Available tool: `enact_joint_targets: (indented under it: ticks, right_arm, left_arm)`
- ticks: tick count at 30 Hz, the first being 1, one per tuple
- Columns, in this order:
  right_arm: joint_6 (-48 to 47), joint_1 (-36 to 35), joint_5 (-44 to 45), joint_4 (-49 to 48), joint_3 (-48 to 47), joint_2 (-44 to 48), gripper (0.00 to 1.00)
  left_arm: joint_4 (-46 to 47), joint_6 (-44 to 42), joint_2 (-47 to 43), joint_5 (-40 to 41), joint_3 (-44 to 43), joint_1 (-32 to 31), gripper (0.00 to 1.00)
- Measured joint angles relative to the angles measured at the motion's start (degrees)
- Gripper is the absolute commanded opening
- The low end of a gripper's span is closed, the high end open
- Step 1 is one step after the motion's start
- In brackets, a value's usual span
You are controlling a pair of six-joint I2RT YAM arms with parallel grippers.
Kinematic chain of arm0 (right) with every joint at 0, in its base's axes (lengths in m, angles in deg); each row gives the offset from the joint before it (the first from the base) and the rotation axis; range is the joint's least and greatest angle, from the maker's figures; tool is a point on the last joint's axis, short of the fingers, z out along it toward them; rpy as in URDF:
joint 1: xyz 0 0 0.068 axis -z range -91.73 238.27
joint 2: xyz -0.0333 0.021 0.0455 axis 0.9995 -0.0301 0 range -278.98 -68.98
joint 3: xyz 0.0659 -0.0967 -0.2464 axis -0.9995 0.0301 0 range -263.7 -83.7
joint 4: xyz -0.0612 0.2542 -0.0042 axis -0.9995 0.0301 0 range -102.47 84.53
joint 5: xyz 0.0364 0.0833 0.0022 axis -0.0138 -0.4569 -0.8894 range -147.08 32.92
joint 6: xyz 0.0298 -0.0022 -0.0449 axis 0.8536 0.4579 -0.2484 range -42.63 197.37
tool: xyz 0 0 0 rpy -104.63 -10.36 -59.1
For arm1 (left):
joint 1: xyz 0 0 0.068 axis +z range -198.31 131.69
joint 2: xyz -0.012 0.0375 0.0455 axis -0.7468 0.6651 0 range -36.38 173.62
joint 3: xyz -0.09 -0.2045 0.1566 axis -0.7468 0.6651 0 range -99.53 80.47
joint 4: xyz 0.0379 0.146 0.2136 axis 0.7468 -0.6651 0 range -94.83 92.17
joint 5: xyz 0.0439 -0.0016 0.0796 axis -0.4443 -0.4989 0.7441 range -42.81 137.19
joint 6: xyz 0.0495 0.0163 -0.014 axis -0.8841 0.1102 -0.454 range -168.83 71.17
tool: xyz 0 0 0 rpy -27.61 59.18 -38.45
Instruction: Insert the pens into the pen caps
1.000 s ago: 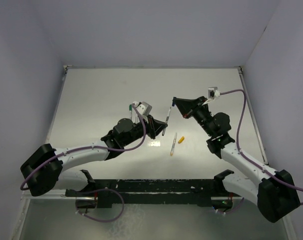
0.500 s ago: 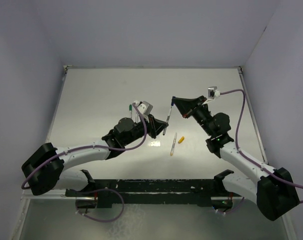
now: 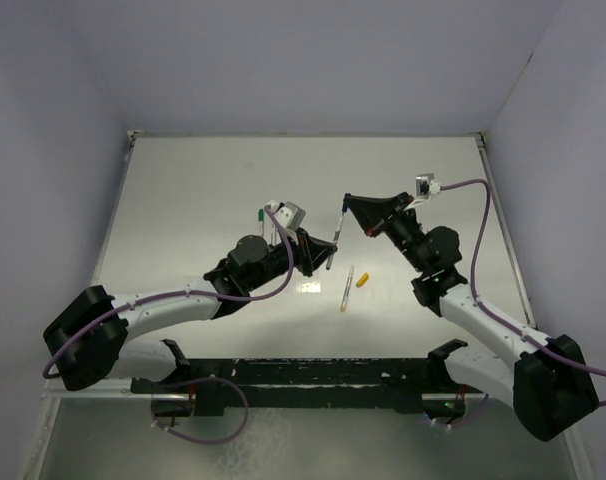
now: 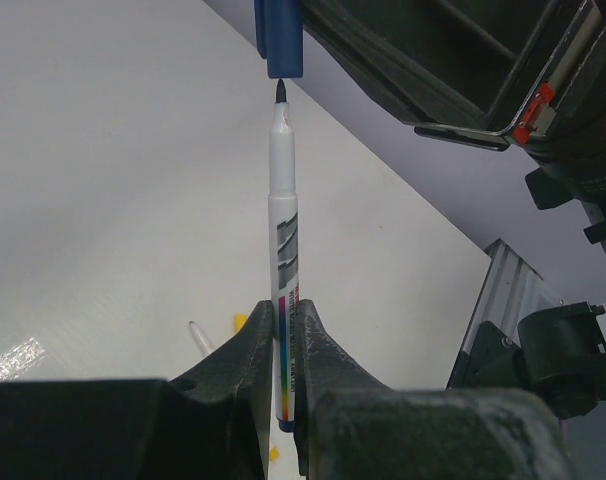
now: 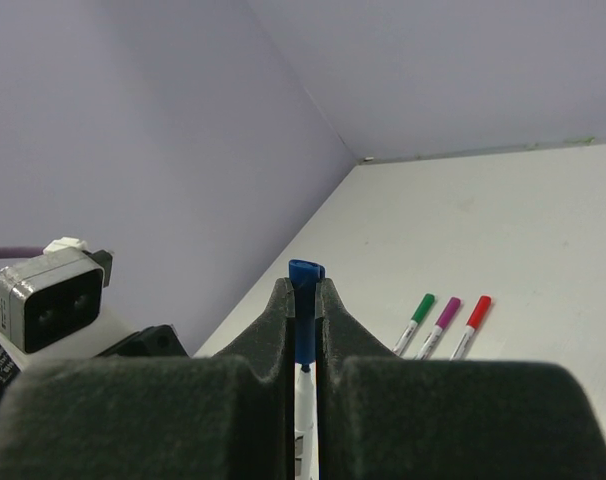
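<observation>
L gripper [image 4: 286,312] clenched on upright pen [image 4: 283,220]; R gripper [image 5: 303,290] pinched blue cap [image 4: 279,40] – pen tip just under cap's mouth. Vs 1 sec earlier, R gripper had shifted slightly; spare pen [image 3: 346,288] & orange cap [image 3: 362,280] lay unmoved.

Left pincer [image 4: 286,325], right pincer [image 5: 303,300], both tight

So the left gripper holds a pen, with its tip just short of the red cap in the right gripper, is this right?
The cap is blue, not red. The left wrist view shows it: the left gripper holds the pen, with its tip just short of the blue cap in the right gripper.
</observation>
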Motion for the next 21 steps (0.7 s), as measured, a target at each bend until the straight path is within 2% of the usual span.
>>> enact_joint_targets:
  ticks: [21]
  right_arm:
    - [2.9,-0.3,-4.1,-4.3,2.9,-3.1,0.00]
  left_arm:
    - [2.5,1.2,1.5,2.0,-0.2,0.1,0.00]
